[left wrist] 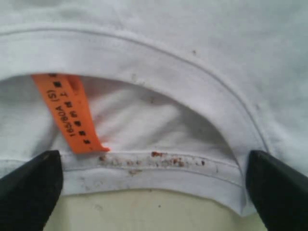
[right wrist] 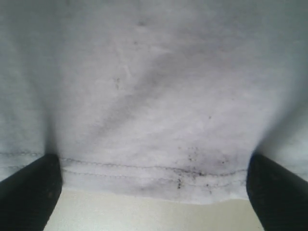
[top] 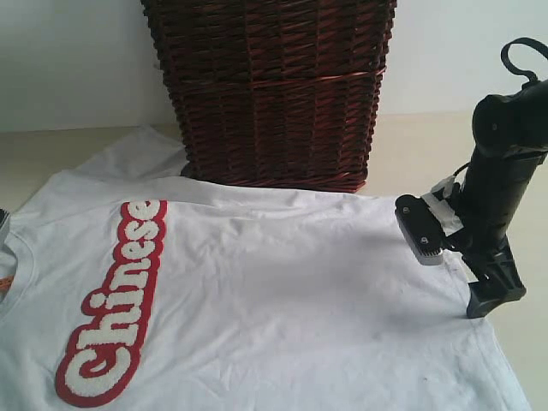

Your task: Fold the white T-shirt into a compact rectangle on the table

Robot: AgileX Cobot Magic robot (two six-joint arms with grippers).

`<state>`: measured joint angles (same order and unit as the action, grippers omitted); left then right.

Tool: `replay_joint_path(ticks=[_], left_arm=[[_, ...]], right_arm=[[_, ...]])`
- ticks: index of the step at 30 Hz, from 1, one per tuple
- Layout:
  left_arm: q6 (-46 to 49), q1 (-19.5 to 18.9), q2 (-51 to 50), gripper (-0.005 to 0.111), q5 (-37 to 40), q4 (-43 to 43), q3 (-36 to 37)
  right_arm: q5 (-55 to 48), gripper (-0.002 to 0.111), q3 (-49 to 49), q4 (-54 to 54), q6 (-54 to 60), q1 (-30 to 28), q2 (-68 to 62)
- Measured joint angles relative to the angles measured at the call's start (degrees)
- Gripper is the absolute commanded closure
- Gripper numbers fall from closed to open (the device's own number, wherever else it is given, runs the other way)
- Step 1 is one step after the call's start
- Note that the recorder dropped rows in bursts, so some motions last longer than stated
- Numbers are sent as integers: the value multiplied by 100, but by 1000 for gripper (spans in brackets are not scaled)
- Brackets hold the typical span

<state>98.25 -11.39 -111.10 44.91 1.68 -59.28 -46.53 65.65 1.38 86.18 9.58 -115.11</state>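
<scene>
The white T-shirt (top: 282,291) lies spread flat, front up, on the pale matte bench (top: 428,154). It is soft cotton with shallow wrinkles and fuzzy white "Chinese" lettering (top: 116,304) edged in red. A dark brown woven wicker basket (top: 270,86) stands at its far edge, its inside hidden. The left end effector (left wrist: 154,192), fingers spread, straddles the ribbed collar beside the orange neck tag (left wrist: 70,113). The right end effector (right wrist: 154,195), equally spread, straddles the stitched, speckled hem.
</scene>
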Motion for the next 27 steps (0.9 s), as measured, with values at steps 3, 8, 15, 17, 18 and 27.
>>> replay_joint_path(ticks=[3,8,15,17,18,27], left_arm=[[0,0,0,2,0,0,0],[0,0,0,2,0,0,0],[0,0,0,2,0,0,0],[0,0,0,2,0,0,0],[0,0,0,2,0,0,0],[0,0,0,2,0,0,0]], right_arm=[[0,3,0,0,0,0,0],[0,3,0,0,0,0,0],[0,3,0,-69,23,0,0],[0,3,0,-138,23,0,0],[-11,3,0,-138,23,0,0],[-11,9,0,-58,23,0,0]])
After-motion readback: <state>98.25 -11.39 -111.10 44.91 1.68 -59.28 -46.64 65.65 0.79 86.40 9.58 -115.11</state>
